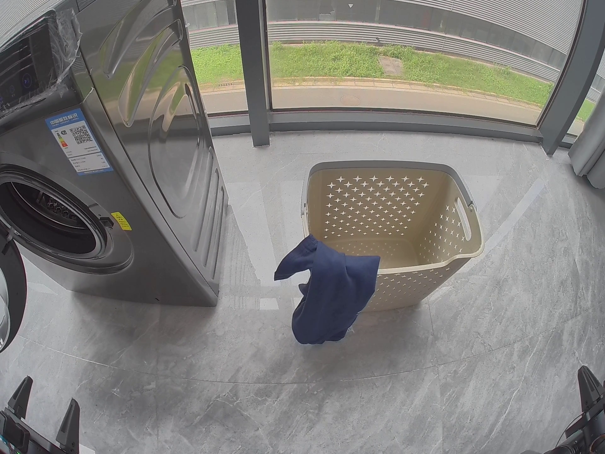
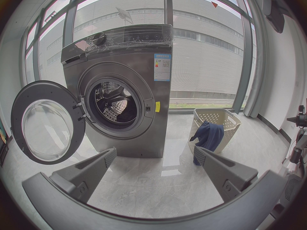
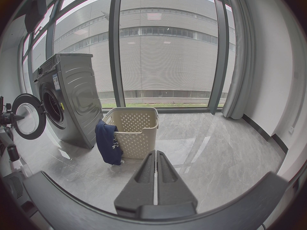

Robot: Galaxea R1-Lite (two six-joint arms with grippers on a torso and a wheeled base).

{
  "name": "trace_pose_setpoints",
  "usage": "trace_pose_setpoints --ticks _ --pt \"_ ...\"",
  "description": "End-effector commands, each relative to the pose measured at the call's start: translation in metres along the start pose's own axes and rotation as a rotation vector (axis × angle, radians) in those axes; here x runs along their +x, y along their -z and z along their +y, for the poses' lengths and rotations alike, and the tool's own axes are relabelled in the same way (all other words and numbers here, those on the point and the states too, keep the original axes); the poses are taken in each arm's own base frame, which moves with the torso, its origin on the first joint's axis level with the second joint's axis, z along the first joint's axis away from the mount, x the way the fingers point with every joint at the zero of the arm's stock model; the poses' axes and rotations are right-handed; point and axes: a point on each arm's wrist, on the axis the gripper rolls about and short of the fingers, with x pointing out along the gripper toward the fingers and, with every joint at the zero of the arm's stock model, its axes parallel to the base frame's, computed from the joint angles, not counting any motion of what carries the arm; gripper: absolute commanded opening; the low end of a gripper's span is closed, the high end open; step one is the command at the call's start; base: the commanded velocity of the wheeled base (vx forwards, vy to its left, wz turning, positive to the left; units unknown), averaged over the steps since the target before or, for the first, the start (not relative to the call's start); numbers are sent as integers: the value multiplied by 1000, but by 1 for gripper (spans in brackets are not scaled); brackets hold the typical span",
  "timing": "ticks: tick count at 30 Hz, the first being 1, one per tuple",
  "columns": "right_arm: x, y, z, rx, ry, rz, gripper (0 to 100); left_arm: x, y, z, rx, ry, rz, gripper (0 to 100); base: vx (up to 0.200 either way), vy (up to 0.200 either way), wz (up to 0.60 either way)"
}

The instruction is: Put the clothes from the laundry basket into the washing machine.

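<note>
A cream laundry basket (image 1: 463,222) (image 2: 232,118) (image 3: 150,118) stands on the floor right of the washing machine (image 1: 157,133) (image 2: 128,80) (image 3: 76,93). A dark blue garment (image 1: 331,291) (image 2: 208,136) (image 3: 107,142) hangs over the basket's near left corner, down its outside. The machine's round door (image 2: 48,125) (image 3: 30,115) is swung wide, showing the drum (image 1: 53,219) (image 2: 113,103). My left gripper (image 1: 44,414) (image 2: 153,155) is open and empty, low at the near left, facing the machine. My right gripper (image 3: 156,155) is shut on nothing, low at the near right (image 1: 589,389).
Grey tiled floor (image 1: 315,398) spreads between me and the basket. Tall windows with a dark pillar (image 1: 252,58) run behind. A grey curtain (image 1: 589,146) (image 3: 238,64) hangs at the far right.
</note>
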Motion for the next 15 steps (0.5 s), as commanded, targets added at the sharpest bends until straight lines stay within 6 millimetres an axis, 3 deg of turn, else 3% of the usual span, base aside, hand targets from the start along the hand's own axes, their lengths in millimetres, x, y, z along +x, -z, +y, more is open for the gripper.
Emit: trace_pose_setpoints --ticks 1,15 --pt "0 5 0 -1 0 1 0 0 5 0 0 -2 2 100 0 0 0" --pt "0 5 0 -3 -8 1 0 0 5 0 0 0 0 100 0 0 0"
